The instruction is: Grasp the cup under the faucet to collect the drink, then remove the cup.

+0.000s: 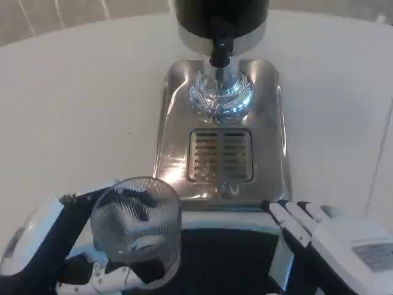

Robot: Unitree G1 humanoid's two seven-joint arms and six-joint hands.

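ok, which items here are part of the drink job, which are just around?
Job:
glass cup, held by left hand
faucet
drip tray, below faucet
right hand, resting near tray's front edge

Just around:
white table

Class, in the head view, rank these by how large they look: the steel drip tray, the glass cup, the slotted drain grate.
1. Steel drip tray
2. Glass cup, enlarged by nearness to the camera
3. Slotted drain grate
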